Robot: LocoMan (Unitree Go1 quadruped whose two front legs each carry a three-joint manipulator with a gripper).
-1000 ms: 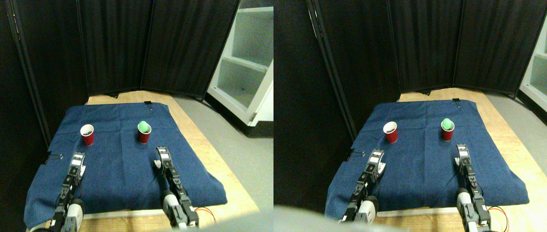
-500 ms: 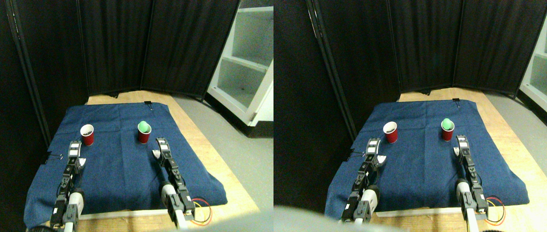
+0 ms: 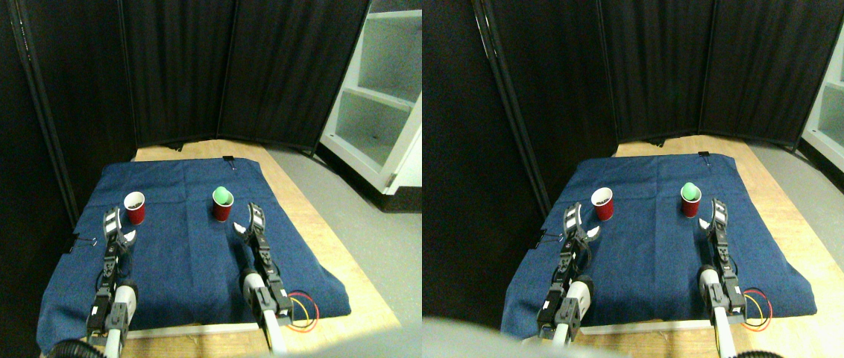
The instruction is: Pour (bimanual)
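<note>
Cups first: two red tapered plastic cups stand upright, mouths up, on a rumpled blue cloth [image 3: 183, 253] over a wooden board [image 3: 310, 224]. Left cup [image 3: 135, 208] shows dark contents inside its white rim; right cup [image 3: 222, 203] carries a smooth green rounded object [image 3: 222, 195] on top. Left gripper [image 3: 113, 226] sits near the left cup's 8 o'clock, apart from it, jaws look spread. Right gripper [image 3: 253, 221] is close at the right cup's 4 o'clock, jaws look parted too, holding nothing.
</note>
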